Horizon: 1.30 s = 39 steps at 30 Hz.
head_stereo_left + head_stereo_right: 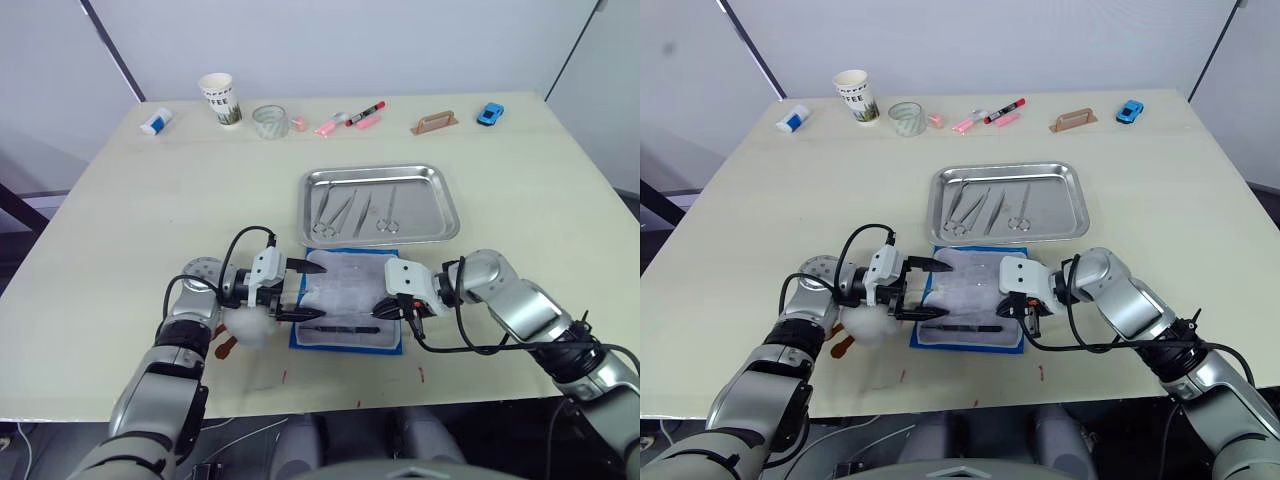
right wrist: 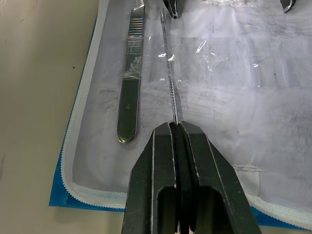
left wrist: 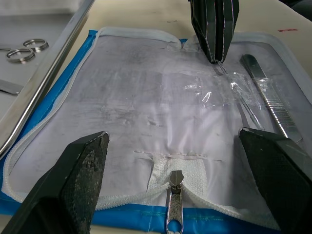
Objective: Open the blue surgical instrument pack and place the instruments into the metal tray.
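Right gripper (image 2: 176, 127): black fingers pressed together on the near end of a thin serrated instrument (image 2: 169, 78), probably slim tweezers or a probe.
Left gripper (image 3: 175, 151): jaws spread wide at the pack's zipper end, holding nothing — it faces the right gripper across the lining.
Blue surgical instrument pack (image 1: 345, 345): lies unfolded directly beneath both grippers, pale lining up, soft and floppy.
Scalpel-like flat handle (image 2: 129, 87): just beside the pinched tool, under a clear plastic loop.
Metal tray (image 1: 445, 195): beyond the pack from the grippers, already holding several scissors and forceps (image 1: 352, 212).
Handling: the thin tool looks light, stiff and slippery — a firm pinch near its end suits it, drawn lengthwise clear of the plastic so the pack does not lift.
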Available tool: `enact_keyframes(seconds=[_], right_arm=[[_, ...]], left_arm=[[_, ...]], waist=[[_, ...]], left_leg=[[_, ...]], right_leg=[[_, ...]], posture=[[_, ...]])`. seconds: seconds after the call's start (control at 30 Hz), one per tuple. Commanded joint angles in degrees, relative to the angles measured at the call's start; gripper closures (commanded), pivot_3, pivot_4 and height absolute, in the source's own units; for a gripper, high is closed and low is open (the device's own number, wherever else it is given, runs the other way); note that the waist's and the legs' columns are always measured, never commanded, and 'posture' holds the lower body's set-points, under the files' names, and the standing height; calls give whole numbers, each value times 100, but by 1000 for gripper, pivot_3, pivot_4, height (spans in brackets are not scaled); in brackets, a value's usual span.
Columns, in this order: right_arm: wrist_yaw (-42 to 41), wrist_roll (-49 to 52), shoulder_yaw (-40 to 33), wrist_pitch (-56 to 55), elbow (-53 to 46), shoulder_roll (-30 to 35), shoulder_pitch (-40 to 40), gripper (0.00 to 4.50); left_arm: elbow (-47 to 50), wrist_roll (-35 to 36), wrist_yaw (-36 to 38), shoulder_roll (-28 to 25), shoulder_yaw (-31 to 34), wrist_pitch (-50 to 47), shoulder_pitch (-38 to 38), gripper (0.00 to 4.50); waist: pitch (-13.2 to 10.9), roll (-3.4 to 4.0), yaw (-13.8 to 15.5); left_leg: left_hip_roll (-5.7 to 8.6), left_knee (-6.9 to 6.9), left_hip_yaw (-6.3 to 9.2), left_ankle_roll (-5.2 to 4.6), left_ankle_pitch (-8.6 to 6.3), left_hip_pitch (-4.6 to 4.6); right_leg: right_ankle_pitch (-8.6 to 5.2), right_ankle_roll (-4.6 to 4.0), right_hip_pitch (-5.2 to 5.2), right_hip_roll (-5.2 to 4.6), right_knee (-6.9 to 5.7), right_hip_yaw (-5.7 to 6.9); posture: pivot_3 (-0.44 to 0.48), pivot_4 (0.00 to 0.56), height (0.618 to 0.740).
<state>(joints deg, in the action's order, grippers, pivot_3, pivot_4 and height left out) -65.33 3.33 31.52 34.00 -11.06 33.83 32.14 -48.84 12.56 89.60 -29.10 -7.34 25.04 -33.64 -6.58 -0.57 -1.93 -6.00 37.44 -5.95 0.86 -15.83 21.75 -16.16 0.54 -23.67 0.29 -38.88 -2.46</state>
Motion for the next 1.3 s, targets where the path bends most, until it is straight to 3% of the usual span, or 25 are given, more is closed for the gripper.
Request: enact_keyframes(seconds=[0.03, 0.7, 1.3], right_arm=[[18, -34, -24, 286, -536, 90, 105, 4435], [324, -393, 402, 878, -1072, 27, 418, 4435], [271, -558, 401, 1140, -1566, 509, 562, 4435]], left_arm=[[-295, -381, 43, 4, -220, 24, 201, 0], [-317, -393, 57, 0, -228, 34, 192, 0], [-356, -402, 71, 22, -239, 55, 172, 0]], waist=[[0, 0, 0], [0, 0, 0], [-1, 0, 2]], left_leg=[[0, 0, 0, 0, 0, 0], [0, 0, 2, 0, 0, 1], [0, 0, 3, 0, 0, 2]], right_leg=[[0, 0, 0, 0, 0, 0], [0, -1, -1, 0, 1, 2], [0, -1, -1, -1, 1, 4]], posture=[[0, 150, 740], [0, 150, 740], [0, 150, 740]])
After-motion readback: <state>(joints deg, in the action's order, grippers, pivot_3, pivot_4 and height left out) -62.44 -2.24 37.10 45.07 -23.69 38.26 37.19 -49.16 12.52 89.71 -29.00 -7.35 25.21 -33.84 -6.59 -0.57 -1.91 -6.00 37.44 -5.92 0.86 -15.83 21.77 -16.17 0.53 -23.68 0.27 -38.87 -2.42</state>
